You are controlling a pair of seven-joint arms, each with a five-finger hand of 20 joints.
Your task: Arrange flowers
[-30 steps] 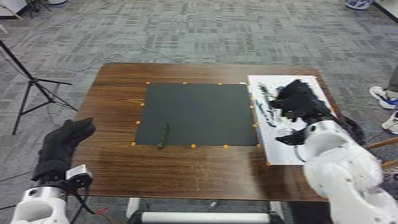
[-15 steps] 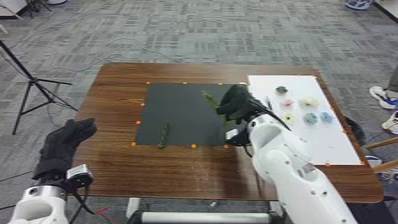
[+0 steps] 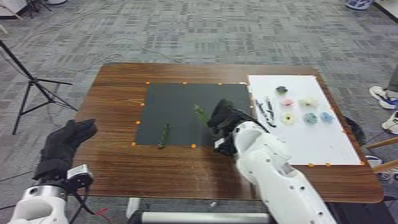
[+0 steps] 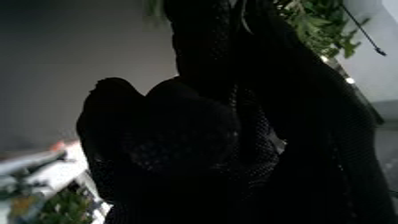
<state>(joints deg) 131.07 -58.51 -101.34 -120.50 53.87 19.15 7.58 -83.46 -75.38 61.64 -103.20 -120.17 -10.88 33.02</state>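
"Two sprigs logged. Where is the held sprig (image 3: 201, 114)?"

"Over the black mat (image 3: 179, 102), toward its right side, leafy end slanting away from the robot and leftward. Whether it touches the mat, cannot tell."

"State of the right hand (image 3: 229, 117)?"

"Fingers curled, grasping the held sprig. Wrist view: the right hand (image 4: 195, 135) dark, leaves past the fingers. Grip looks like a pinch with the thumb, though the glove is too dark there to be sure."

"And the other sprig (image 3: 163, 135)?"

"Lying on the mat near its left edge, long axis running roughly away from the robot."

"Next outward?"

"White board (image 3: 311, 145), just right of the mat. Far end: dark green bloom (image 3: 282, 90). Nearer: pink bloom (image 3: 287, 102) with cream bloom (image 3: 308, 101) to its right. Nearer again, left to right: yellow bloom (image 3: 287, 118), blue bloom (image 3: 310, 118), pale blue bloom (image 3: 326, 117). Thin dark pieces (image 3: 271, 118) lie along the board's left side."

"Left hand (image 3: 68, 136)?"

"By the left edge of the brown table (image 3: 160, 172), well apart from both sprigs. Fingers released, roughly straight, grasping nothing."

"Surroundings?"

"Tripod (image 3: 32, 79) on the grey carpet (image 3: 178, 30), left of the table."
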